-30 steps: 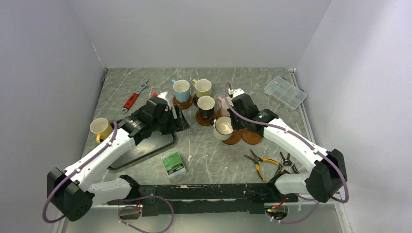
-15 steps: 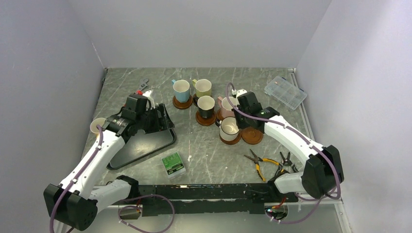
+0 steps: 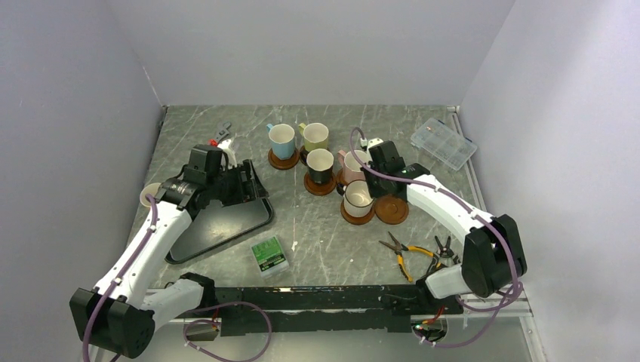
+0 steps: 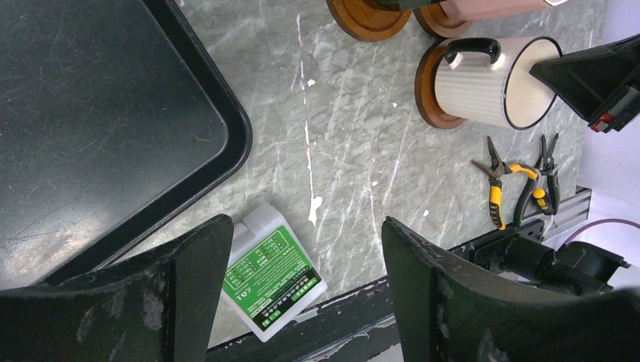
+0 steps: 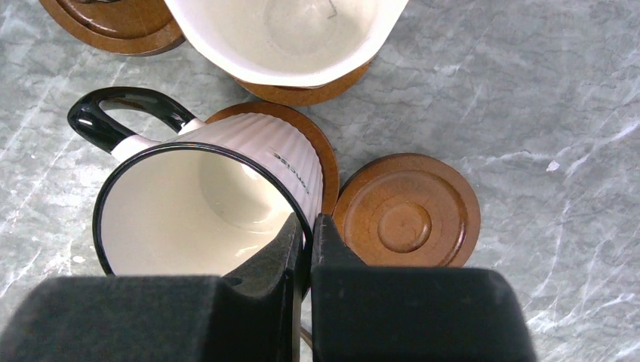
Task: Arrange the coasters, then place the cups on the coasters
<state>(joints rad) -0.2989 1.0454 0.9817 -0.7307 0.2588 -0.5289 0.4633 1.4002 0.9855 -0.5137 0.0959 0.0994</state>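
A: White cup point(image 5: 198, 207), where's it at?
B: Down on a coaster point(image 4: 424, 90), right of and nearer than the black cup point(image 3: 320, 163). Looks upright from the top view.
A: Right tool point(image 5: 306, 235)?
B: Closed on the cup's rim. One finger inside the wall, one outside, roughly opposite the black handle.
A: Left tool point(image 4: 306, 234)?
B: Spread wide, nothing between the fingers. Hangs over the worktop point(image 4: 362, 151) at a corner of the black tray point(image 4: 113, 113). Green box point(image 4: 275, 279) shows below the gap.
A: Rest of the set?
B: Light blue cup point(image 3: 282, 138) and the black one each sit on a coaster at the back. Pink cup point(image 3: 350, 160) is on one too, half hidden by the right arm point(image 3: 438, 202). Olive-yellow cup point(image 3: 315, 136) is behind the black; can't tell what's under it. Yellow cup point(image 3: 151, 194) is at the worktop's left side, mostly behind the left arm point(image 3: 162, 226), well apart from the others.
A: Spare discs?
B: One bare coaster point(image 5: 407, 222), just beside the white cup's coaster on its right. Rims look touching.
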